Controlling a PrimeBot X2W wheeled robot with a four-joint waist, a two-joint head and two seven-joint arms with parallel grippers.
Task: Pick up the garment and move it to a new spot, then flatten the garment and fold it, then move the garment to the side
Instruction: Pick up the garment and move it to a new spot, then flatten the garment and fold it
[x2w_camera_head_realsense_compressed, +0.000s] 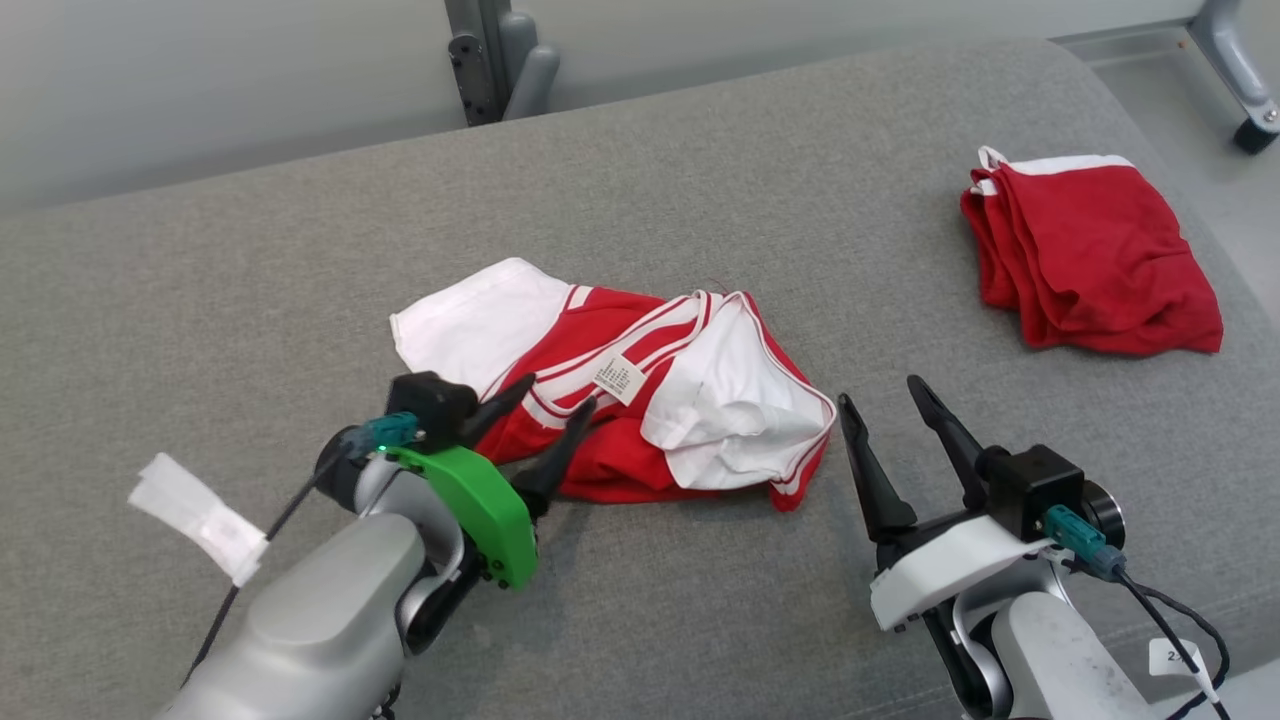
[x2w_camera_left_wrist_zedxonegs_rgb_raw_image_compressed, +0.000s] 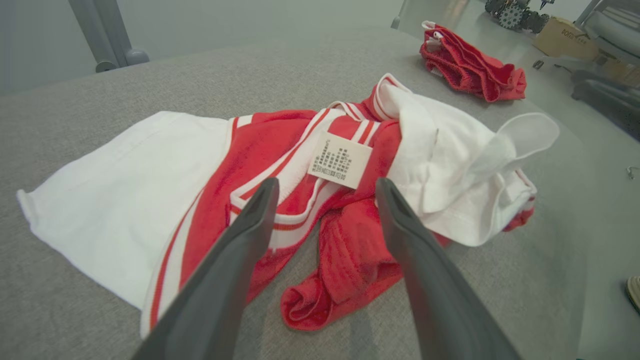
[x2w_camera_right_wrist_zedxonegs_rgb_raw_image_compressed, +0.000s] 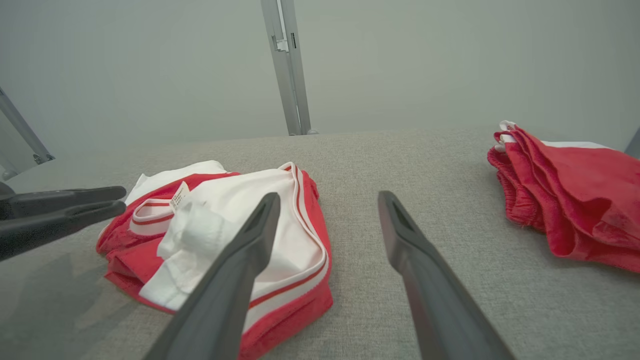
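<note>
Head view, starting at the left: a white tape tag (x2w_camera_head_realsense_compressed: 200, 515) sits on a cable beside the left arm, which the bottom edge cuts off. The left end effector (x2w_camera_head_realsense_compressed: 558, 392) is released, its fingers spread over the near left edge of the garment (x2w_camera_head_realsense_compressed: 700, 400) and hiding part of the red cloth. Whether the tips touch the cloth cannot be told. The garment, a crumpled red-and-white piece, lies in the middle of the grey tabletop (x2w_camera_head_realsense_compressed: 700, 180), doubled over itself so its shape is hard to make out. Its label (x2w_camera_head_realsense_compressed: 620, 378) faces up, the print too small to read. In the left wrist view the fingers (x2w_camera_left_wrist_zedxonegs_rgb_raw_image_compressed: 240, 240) frame that label. Just right of the garment and apart from it, the right end effector (x2w_camera_head_realsense_compressed: 880, 392) hovers released over bare grey surface. At the far right lies a second red garment (x2w_camera_head_realsense_compressed: 1090, 260), folded; the right wrist view cuts it off at the frame edge.
</note>
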